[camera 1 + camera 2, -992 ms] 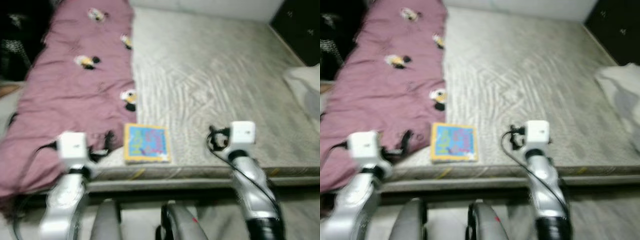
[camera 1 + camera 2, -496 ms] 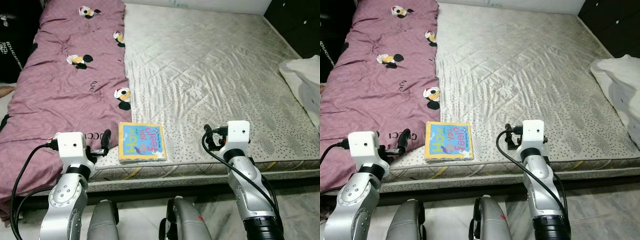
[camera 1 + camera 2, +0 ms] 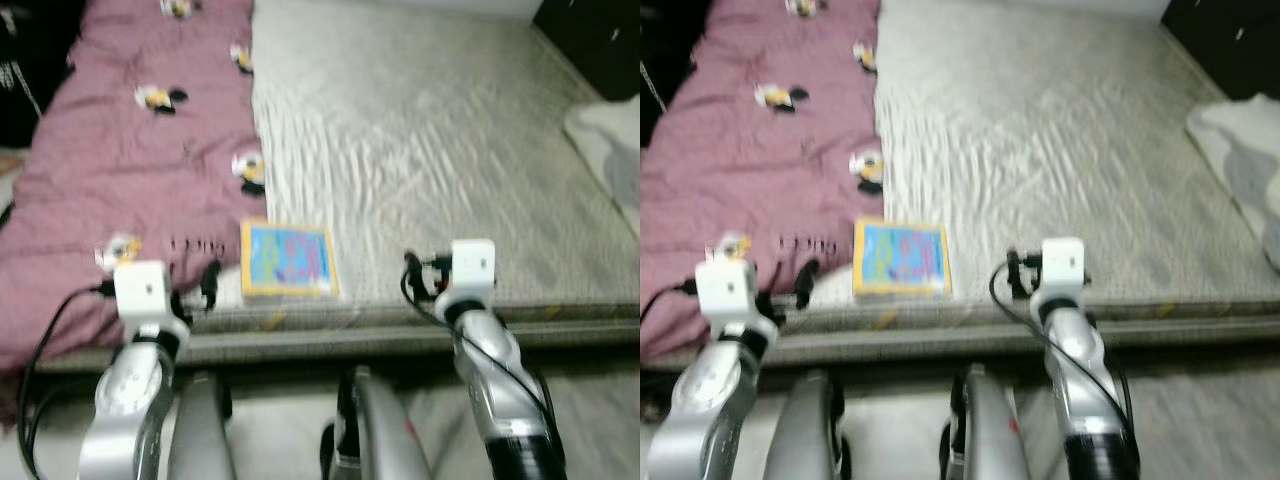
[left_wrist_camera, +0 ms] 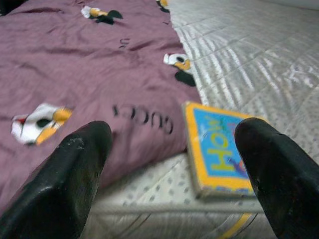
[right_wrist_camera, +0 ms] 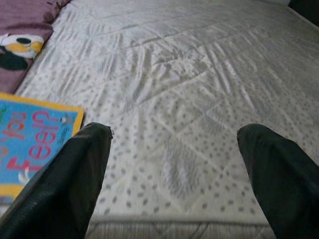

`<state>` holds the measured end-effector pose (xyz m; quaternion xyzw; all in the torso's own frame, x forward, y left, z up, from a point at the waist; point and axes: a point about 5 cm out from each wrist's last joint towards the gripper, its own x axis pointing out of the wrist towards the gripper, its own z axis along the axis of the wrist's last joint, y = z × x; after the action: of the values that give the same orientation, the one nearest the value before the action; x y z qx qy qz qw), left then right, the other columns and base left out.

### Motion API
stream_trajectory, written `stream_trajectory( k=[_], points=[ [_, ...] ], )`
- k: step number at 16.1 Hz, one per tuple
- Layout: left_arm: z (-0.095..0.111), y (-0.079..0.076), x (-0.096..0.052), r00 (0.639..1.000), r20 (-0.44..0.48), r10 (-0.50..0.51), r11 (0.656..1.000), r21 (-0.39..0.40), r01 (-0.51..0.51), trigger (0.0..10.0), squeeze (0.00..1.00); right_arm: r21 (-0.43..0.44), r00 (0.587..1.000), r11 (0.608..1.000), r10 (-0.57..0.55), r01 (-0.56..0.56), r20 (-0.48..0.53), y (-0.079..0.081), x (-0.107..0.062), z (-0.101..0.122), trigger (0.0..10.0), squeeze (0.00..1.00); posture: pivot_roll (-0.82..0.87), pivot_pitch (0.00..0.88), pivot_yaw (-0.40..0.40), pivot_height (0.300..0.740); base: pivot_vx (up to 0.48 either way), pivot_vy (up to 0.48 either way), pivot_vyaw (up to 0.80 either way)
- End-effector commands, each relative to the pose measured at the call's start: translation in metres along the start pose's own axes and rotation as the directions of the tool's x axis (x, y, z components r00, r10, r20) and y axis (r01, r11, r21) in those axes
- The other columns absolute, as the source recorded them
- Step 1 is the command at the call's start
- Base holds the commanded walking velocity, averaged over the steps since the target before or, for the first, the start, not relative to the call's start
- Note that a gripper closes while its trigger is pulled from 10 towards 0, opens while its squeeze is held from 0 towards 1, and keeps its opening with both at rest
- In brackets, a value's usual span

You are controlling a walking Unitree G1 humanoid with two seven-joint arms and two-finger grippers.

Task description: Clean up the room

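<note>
Both grippers' jaws wide, empty.

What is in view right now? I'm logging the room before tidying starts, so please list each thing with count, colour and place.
Book: one, blue cover with a yellow border, flat on the mattress near its front edge, beside the blanket.
Blanket: one, mauve with small cartoon prints, spread over the robot's left part of the mattress.
Mattress: one, pale grey, quilted, bare on the robot's right part.
White bedding: one heap, white, at the mattress's far right edge; blurred.
Floor: pale, in front of the bed.
Left gripper: fingers apart, at the bed's front edge, facing the blanket and book.
Right gripper: fingers apart, at the front edge over bare mattress, to the book's right.
</note>
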<state>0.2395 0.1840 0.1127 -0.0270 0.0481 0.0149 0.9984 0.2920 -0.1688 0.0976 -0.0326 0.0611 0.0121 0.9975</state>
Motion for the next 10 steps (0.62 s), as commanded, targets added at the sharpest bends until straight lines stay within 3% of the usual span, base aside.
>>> stream_trajectory(
  k=[1, 4, 10],
  points=[
    [-0.003, 0.001, 0.000, 0.999, -0.019, 0.026, 1.000, -0.006, -0.026, 10.0, 0.00, -0.007, 1.000, 1.000, -0.015, 0.015, -0.025, -0.005, -0.001, -0.005, 10.0, 0.00, 0.01, 0.161, -0.116, 0.553, 0.000, 0.000, 0.00],
    [-0.001, 0.013, 0.006, 0.993, -0.022, 0.113, 0.991, -0.074, -0.114, 10.0, 0.00, -0.003, 0.999, 1.000, -0.015, 0.015, -0.028, -0.005, 0.000, -0.005, 10.0, 0.00, 0.01, 0.156, -0.117, 0.553, 0.000, 0.000, 0.00],
    [0.004, 0.025, 0.013, 0.986, -0.010, 0.166, 0.978, -0.131, -0.166, 10.0, 0.00, -0.004, 0.999, 1.000, -0.015, 0.015, -0.029, -0.005, 0.002, -0.004, 10.0, 0.00, 0.00, 0.165, -0.120, 0.553, 0.000, 0.000, 0.00]
  ],
)
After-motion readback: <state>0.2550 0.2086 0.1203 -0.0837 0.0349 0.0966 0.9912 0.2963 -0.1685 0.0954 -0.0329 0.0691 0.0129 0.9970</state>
